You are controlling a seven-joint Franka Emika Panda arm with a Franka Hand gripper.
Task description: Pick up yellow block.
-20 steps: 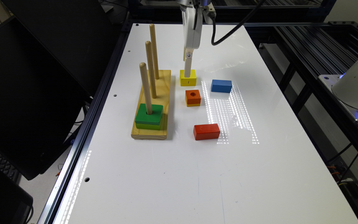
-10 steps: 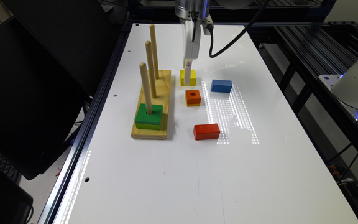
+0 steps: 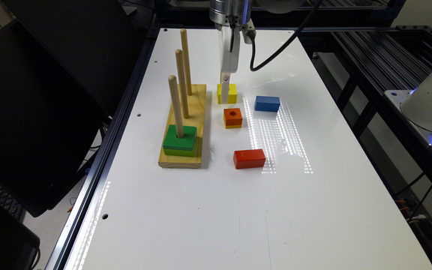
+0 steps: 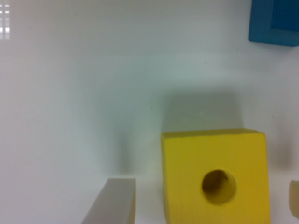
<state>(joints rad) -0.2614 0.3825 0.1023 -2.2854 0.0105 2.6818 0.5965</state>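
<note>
Lying nearest on the white table [image 3: 208,210] is a red block [image 3: 249,158], then an orange cube [image 3: 233,117] — beyond it the yellow block [image 3: 227,93] is sitting on the table beside the wooden peg board [image 3: 186,123]. The claw [image 3: 225,85] is standing spread — one finger [image 4: 112,203] on either side of the yellow block, hole facing up.

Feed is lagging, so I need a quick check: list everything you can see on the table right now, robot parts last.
yellow block: 1, yellow, holed, by the peg board, under the gripper
orange block: 1, orange, holed, nearer the camera than the yellow block
blue block: 1, blue, exterior view's right of the yellow block
red block: 1, red, nearest the camera
green block: 1, green, on the nearest peg
peg board: 1, wood, three pegs
table: 1, white
gripper: 1, open, fingers either side of the yellow block
</note>
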